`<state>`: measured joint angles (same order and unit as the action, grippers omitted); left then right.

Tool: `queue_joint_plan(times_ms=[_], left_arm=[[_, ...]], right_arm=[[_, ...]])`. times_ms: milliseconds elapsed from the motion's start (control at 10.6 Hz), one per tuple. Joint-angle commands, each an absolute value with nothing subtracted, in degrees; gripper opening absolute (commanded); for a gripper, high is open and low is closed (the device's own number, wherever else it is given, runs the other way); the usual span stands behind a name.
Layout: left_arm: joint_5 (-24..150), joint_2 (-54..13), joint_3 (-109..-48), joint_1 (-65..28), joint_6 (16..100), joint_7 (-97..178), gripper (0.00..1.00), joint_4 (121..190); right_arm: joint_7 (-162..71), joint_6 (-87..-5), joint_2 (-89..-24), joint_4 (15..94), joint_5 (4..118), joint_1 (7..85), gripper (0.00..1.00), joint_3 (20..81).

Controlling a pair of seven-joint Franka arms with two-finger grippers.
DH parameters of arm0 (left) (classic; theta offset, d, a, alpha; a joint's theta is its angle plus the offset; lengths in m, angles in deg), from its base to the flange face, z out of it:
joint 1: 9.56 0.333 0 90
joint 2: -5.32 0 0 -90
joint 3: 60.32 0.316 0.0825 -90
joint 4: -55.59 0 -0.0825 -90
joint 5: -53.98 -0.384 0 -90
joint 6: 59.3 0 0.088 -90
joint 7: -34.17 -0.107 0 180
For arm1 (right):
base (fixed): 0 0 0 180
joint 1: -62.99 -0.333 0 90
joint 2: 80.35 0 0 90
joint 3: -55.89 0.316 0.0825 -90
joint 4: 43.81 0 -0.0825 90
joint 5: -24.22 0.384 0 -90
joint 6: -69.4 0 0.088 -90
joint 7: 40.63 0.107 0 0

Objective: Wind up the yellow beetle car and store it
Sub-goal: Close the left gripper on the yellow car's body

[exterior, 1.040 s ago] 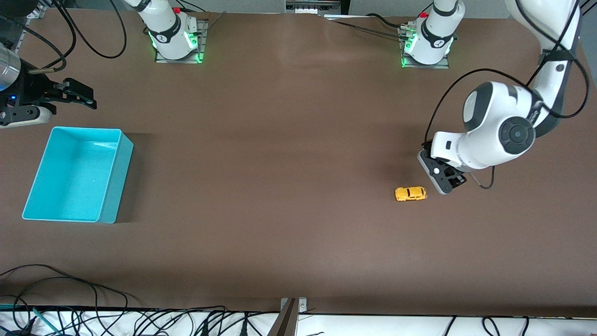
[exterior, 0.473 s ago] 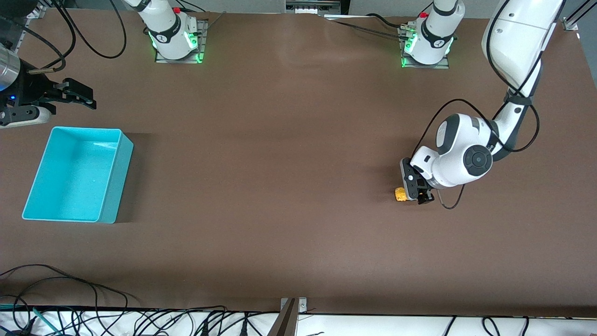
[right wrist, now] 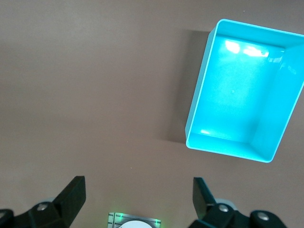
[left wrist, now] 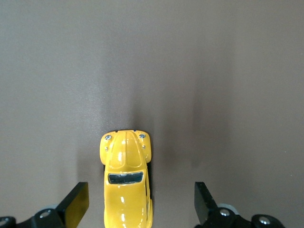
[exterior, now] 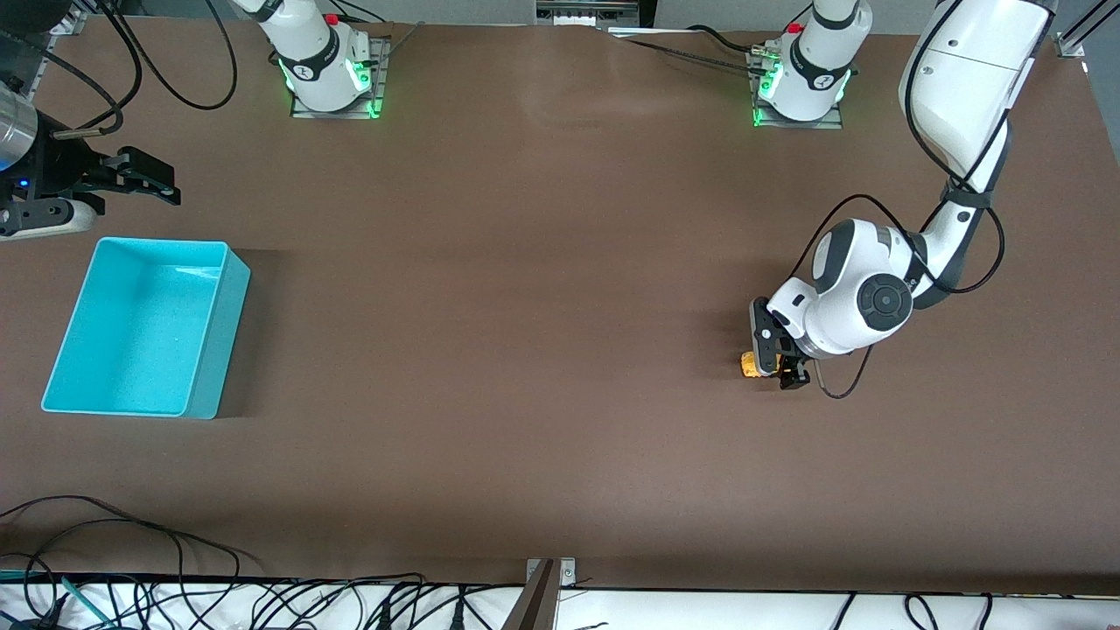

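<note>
The yellow beetle car (exterior: 750,365) sits on its wheels on the brown table (exterior: 525,350) toward the left arm's end, well apart from the turquoise bin (exterior: 210,350) at the right arm's end. The left gripper (exterior: 781,363) is down at the car, and in the front view it covers most of the yellow body. In the left wrist view the car (left wrist: 127,183) lies between the two fingers (left wrist: 76,204), which stand spread wide on either side of it; there is a clear gap between the car and each finger, so nothing is gripped. The car lies closer to one finger than the other. The right gripper (exterior: 140,179) waits with its fingers spread wide, holding nothing, near the bin (right wrist: 242,90), which has nothing in it.
</note>
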<state>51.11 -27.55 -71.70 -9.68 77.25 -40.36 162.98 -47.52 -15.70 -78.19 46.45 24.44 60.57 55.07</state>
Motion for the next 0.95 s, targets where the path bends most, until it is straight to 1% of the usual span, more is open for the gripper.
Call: queue_joint_plan(times_ms=[0,378,662,756,851], left_arm=[[49.6,-29.0,-71.7,-10.0,78.8,-41.1,0.95,161.9],[49.6,-30.1,-71.3,-10.1,80.4,-41.0,0.91,161.8],[45.2,-30.0,-71.3,-9.7,80.4,-40.2,0.85,161.4],[44.5,-30.0,-71.4,-9.6,80.4,-39.2,0.81,161.5],[44.5,-30.1,-71.4,-9.7,80.4,-39.1,0.65,161.5]], right_arm=[[-48.5,-15.2,-78.2,46.0,25.5,61.1,1.0,55.2],[-48.5,-15.2,-78.2,46.0,25.5,61.1,1.0,55.2],[-48.5,-15.2,-78.2,46.1,25.5,61.1,1.0,55.1],[-48.5,-15.2,-78.2,46.1,25.5,61.1,1.0,55.1],[-48.5,-15.2,-78.2,46.0,25.5,61.1,1.0,55.2]])
